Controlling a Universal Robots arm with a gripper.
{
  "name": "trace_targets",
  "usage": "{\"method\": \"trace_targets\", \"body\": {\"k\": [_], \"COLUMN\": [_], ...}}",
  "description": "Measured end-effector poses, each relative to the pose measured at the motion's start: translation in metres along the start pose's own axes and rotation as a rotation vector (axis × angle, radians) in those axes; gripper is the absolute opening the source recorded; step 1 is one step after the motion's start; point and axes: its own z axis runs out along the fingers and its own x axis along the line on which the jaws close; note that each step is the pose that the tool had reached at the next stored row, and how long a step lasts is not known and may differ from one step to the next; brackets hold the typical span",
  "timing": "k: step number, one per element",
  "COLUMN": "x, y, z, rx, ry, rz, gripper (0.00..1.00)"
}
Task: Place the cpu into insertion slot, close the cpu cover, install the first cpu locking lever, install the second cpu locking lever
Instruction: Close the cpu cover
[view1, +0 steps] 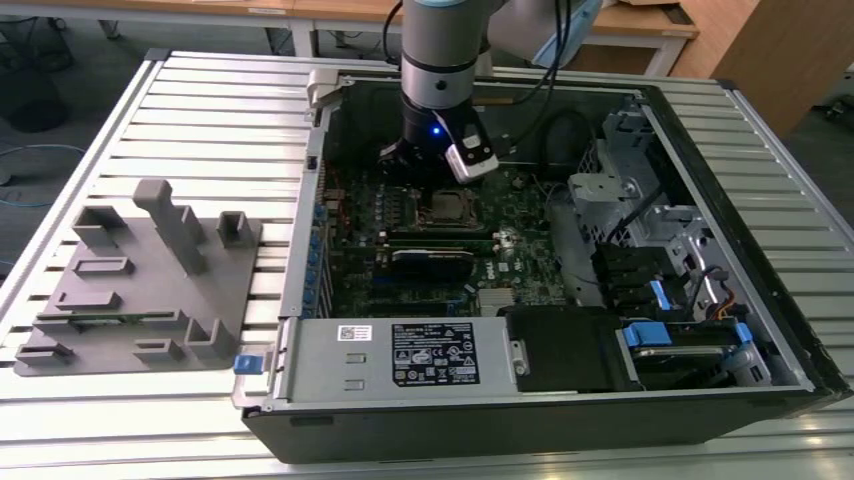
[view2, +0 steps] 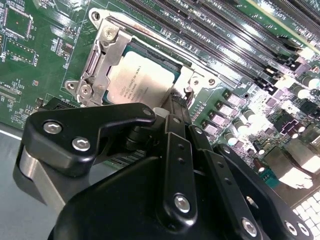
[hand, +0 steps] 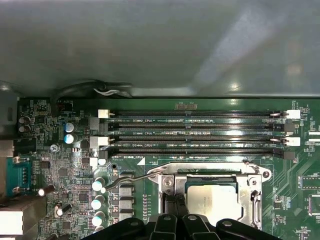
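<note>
In the insertion slot (hand: 265, 174), cpu (hand: 212, 202): lying seated, cpu cover (view2: 106, 56) resting over it.
Gripper (view2: 176, 102): fingers closed together, hovering at the cover's edge.
Risk: locking lever (hand: 132, 180) looking unlatched; a glancing push could be springing the cover up.

I see the cpu (view2: 145, 80) lying flat in the slot (view1: 443, 206), dull silver top up. The cover (hand: 210, 169), a silvery frame, lies down over it, the chip showing through its square cut-out. A thin wire lever (hand: 132, 179) juts sideways from one corner.
</note>
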Motion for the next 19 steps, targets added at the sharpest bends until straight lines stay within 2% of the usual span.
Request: {"method": "trace_targets", "body": {"k": [10, 19], "x": [-0.0002, -0.0003], "y": [0.0002, 0.0002], "z": [-0.0006, -0.0127], "rx": [-0.0014, -0.0007], "ry": [-0.0010, -0.0004], "rz": [0.000, 0.000], "gripper": [0.11, 0.11]}}
